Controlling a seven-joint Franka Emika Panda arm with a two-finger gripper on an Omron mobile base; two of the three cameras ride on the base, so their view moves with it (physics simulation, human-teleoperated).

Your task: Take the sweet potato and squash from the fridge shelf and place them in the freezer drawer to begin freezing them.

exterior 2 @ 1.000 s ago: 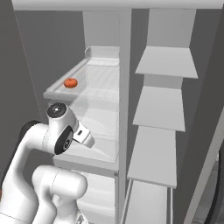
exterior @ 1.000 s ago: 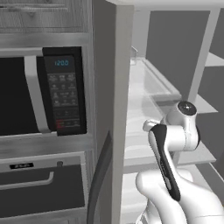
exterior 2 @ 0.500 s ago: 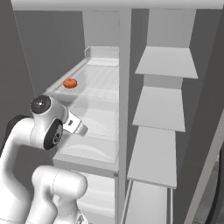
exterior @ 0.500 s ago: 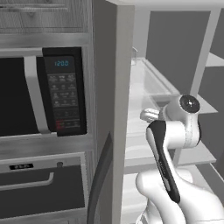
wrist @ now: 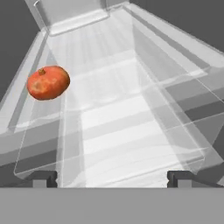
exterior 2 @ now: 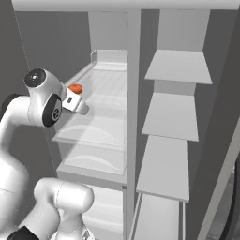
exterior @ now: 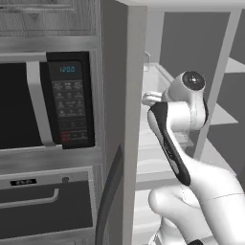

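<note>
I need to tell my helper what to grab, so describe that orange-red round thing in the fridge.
Look in the open grey fridge, on the clear glass shelf in its left compartment. Near that shelf's left edge lies a round orange-red vegetable with mottled skin and a small stem nub, the one coloured item among pale grey surfaces.

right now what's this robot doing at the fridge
The white arm is reaching into the open fridge, with its gripper at the front edge of a clear shelf. The fingers are spread wide and hold nothing. An orange-red vegetable, probably the sweet potato, sits on that shelf ahead and to one side, not yet touched.
</note>
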